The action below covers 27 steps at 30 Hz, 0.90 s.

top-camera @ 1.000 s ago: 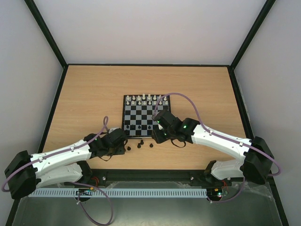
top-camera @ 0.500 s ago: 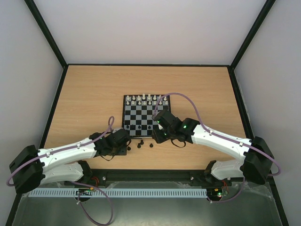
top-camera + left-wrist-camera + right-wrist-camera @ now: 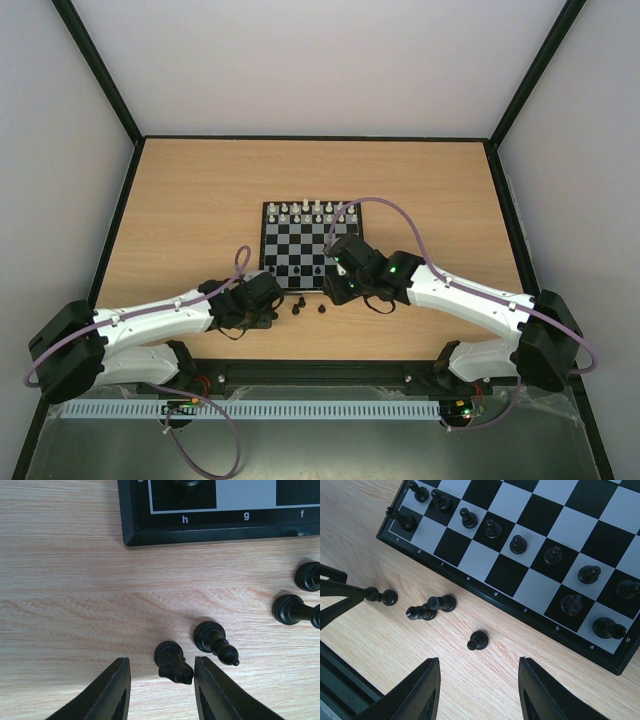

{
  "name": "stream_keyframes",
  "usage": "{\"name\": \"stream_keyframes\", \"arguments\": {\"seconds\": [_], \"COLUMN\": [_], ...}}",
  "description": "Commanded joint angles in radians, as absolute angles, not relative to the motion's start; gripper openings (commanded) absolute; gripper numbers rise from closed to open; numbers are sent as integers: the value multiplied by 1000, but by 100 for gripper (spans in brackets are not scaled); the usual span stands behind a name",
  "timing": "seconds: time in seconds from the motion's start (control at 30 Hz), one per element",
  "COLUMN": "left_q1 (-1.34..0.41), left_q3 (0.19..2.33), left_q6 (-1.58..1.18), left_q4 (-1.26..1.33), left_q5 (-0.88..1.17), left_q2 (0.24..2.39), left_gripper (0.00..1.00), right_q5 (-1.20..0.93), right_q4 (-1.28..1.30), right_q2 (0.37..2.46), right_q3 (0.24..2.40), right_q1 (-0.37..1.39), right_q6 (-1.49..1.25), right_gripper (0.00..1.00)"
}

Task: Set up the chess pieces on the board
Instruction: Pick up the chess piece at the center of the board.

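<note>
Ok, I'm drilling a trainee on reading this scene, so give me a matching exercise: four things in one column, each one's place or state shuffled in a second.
Things
1. white pieces
2. loose black pieces
3. left hand
4. right hand

Place or state
A. open and empty, over the table beside the board
B. on the bare wood, off the board
C. open around a standing black piece
D. along the board's far side

Pairs: 1-D, 2-B, 3-C, 4-A

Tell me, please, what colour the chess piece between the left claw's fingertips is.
Black. The chess piece shows best in the left wrist view.
</note>
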<state>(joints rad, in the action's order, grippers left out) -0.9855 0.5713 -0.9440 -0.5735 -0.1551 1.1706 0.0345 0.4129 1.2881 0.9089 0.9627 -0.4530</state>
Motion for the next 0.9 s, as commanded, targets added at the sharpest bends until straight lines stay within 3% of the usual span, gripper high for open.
{"name": "stream_keyframes", "arguments": {"seconds": [0.0,0.27,0.53,0.87], "left_q1": [-992,-992,-992,-986], "left_q3": [589,589,602,703], "left_q6": [-935,-932,-925,-898], "left_q4": [-581,-576,-578,-660], "left_q5": [-175,-176,-182,-232], "left_q2": [1193,1222,1238,1234], "left_gripper": [37,35,22,22], "right_q5": [46,42,42,44], "right_q4": [437,437,436,435], "right_q2": [1284,1286,1285,1287], "right_q3": [897,898,897,897], "right_q1": [969,969,969,969], "right_q6": [-458,-457,-457,-458], "right_gripper": [43,43,43,43]}}
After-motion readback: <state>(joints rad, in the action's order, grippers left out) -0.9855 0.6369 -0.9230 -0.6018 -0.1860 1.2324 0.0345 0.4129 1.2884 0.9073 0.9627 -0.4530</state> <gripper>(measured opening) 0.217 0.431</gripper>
